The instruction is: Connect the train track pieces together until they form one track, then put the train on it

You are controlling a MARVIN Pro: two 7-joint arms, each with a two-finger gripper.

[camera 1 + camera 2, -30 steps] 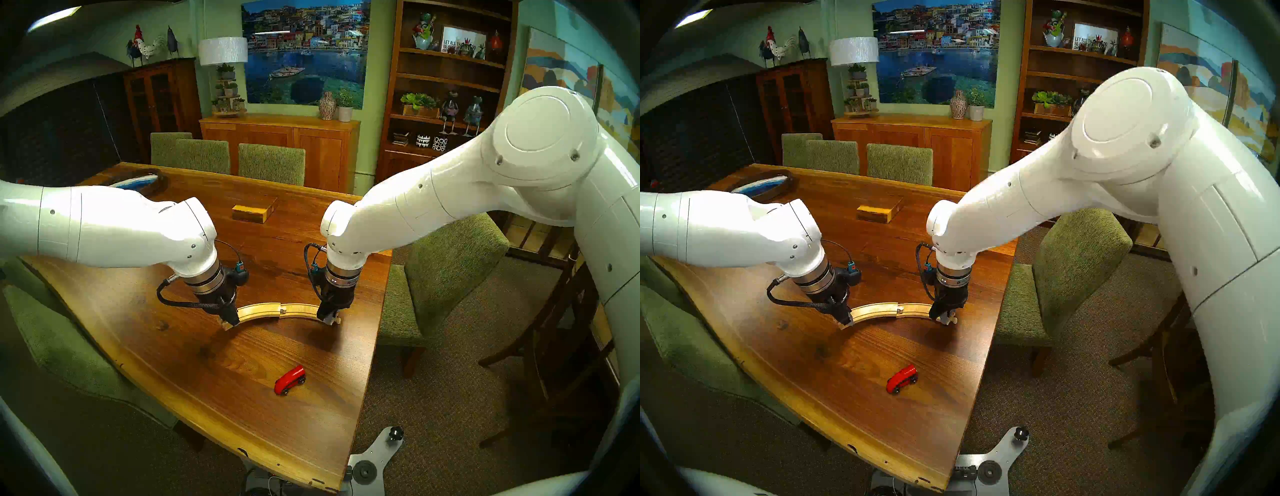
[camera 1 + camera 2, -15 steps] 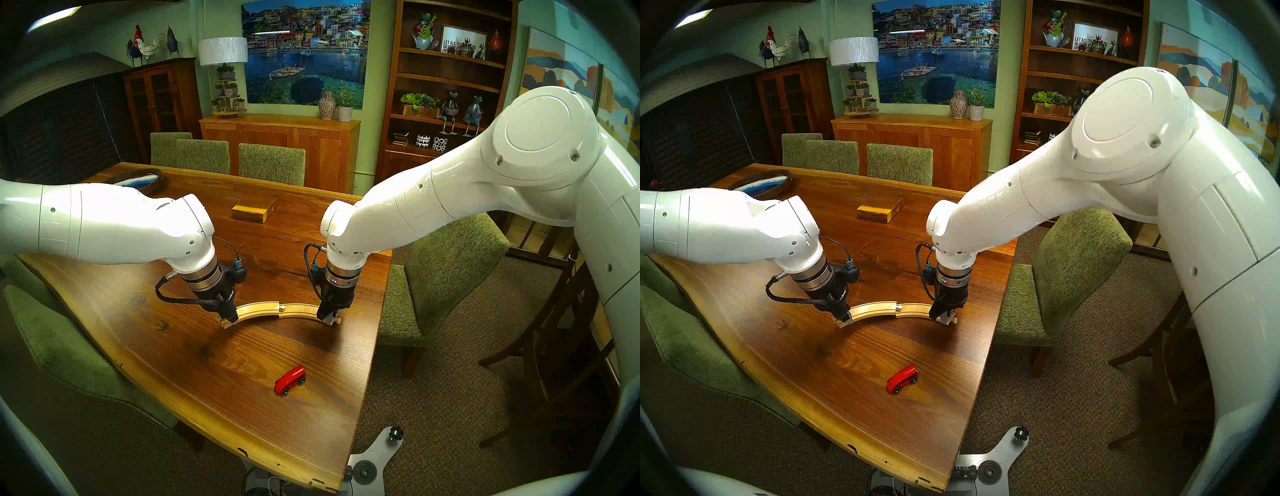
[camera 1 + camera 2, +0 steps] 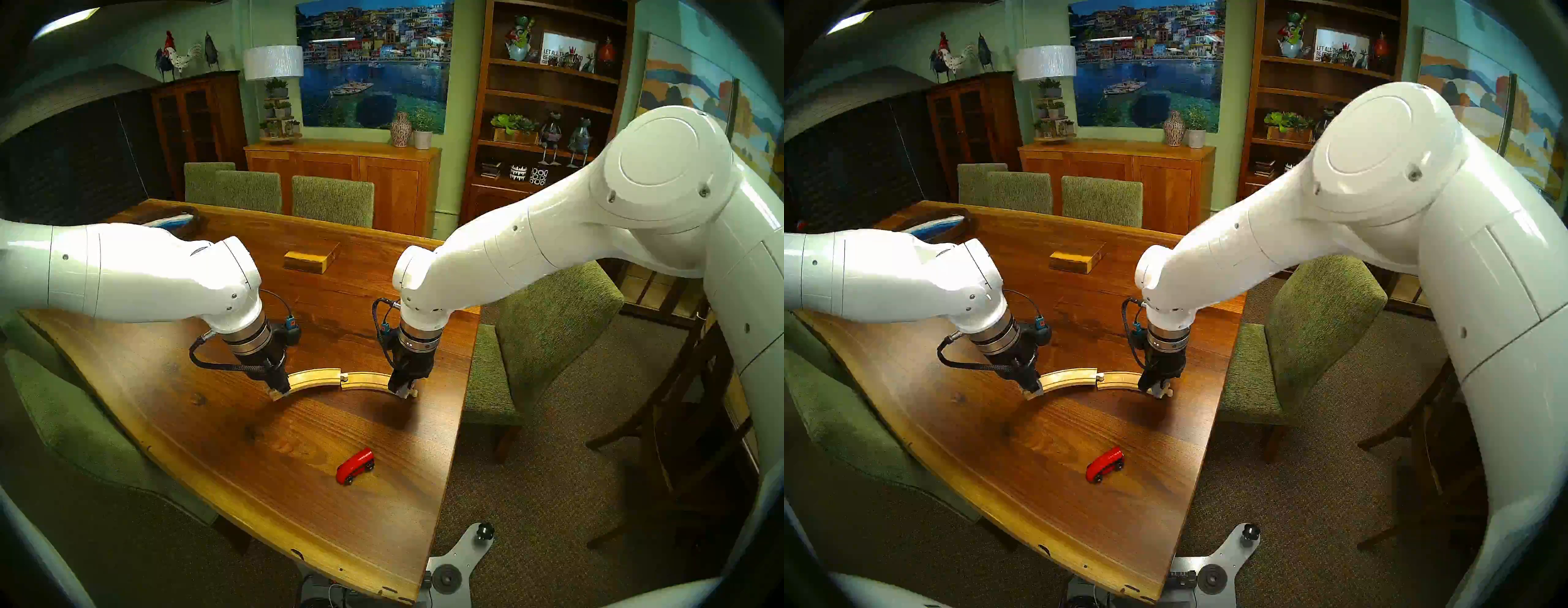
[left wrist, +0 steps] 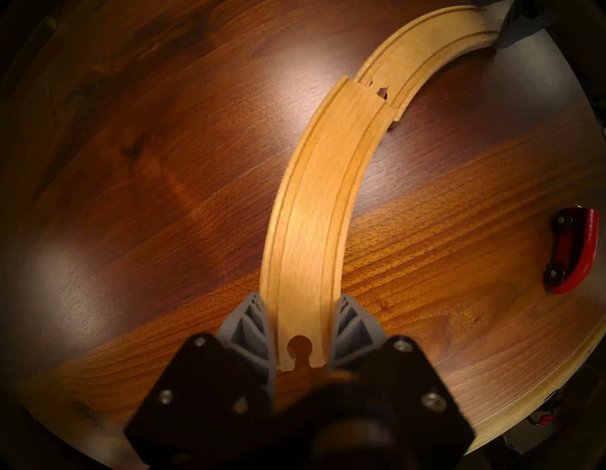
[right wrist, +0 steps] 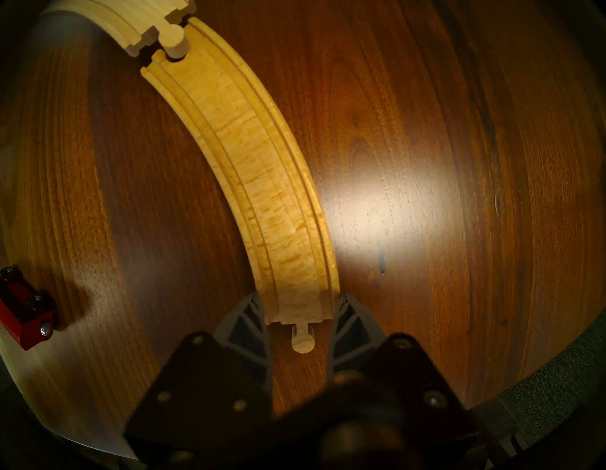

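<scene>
Two pale curved track pieces are held end to end above the table. My left gripper point(image 3: 280, 392) point(image 4: 301, 328) is shut on the socket end of the left piece point(image 3: 316, 379) point(image 4: 311, 213). My right gripper point(image 3: 405, 392) point(image 5: 300, 315) is shut on the peg end of the right piece point(image 3: 367, 380) point(image 5: 255, 157). Where they meet, the left piece's peg point(image 5: 173, 37) sits over the right piece's socket, slightly raised and offset. The red train point(image 3: 355, 465) point(image 3: 1105, 465) point(image 4: 574, 249) stands on the table nearer me, apart from both grippers.
A rectangular wooden block point(image 3: 312, 259) lies farther back on the table, and a dark round tray point(image 3: 182, 220) sits at the far left. The table's right edge point(image 3: 449, 424) runs close to my right gripper, with a green chair point(image 3: 543, 339) beside it.
My left gripper has shifted slightly left and back with its piece, so the joint end moved a little left. The right arm and the train have not moved.
</scene>
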